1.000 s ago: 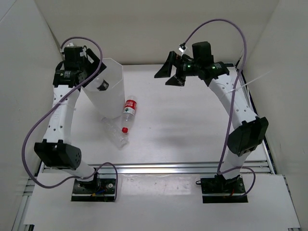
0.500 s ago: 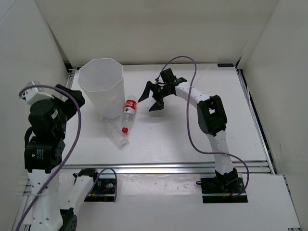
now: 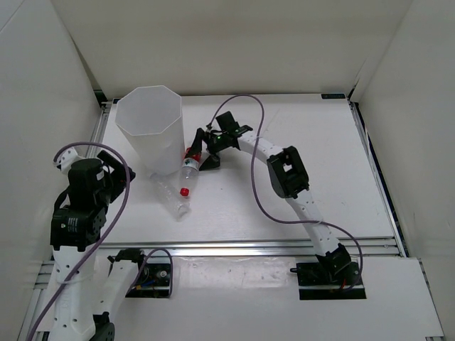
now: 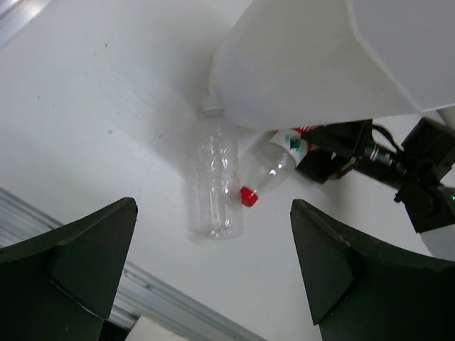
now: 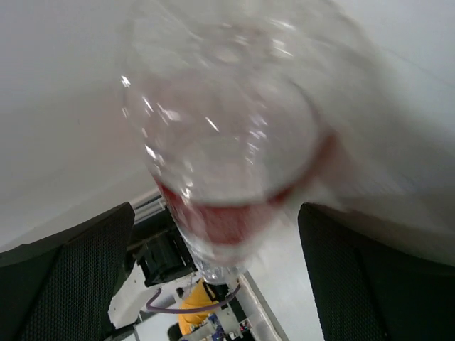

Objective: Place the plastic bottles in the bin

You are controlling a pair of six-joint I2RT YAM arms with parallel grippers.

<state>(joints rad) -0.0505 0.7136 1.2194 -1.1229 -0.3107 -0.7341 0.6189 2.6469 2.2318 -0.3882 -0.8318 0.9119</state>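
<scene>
The tall white bin (image 3: 148,124) stands at the back left; it also shows in the left wrist view (image 4: 320,64). A red-labelled bottle (image 3: 189,169) with a red cap lies by its foot, also seen from the left wrist (image 4: 274,165). A plain clear bottle (image 3: 171,198) lies beside it, its neck toward the bin (image 4: 213,181). My right gripper (image 3: 200,153) is open with its fingers either side of the red-labelled bottle's base (image 5: 227,135). My left gripper (image 4: 213,284) is open and empty, raised at the near left (image 3: 116,171). The blue-labelled and dark-labelled bottles are out of view.
White walls enclose the table (image 3: 284,192) at the back and both sides. A metal rail (image 3: 234,247) runs along the near edge. The right arm's purple cable (image 3: 259,177) loops over the table's middle.
The left arm left the bin and drew back to the near left. The right arm swung from the back right down to the red-labelled bottle.
</scene>
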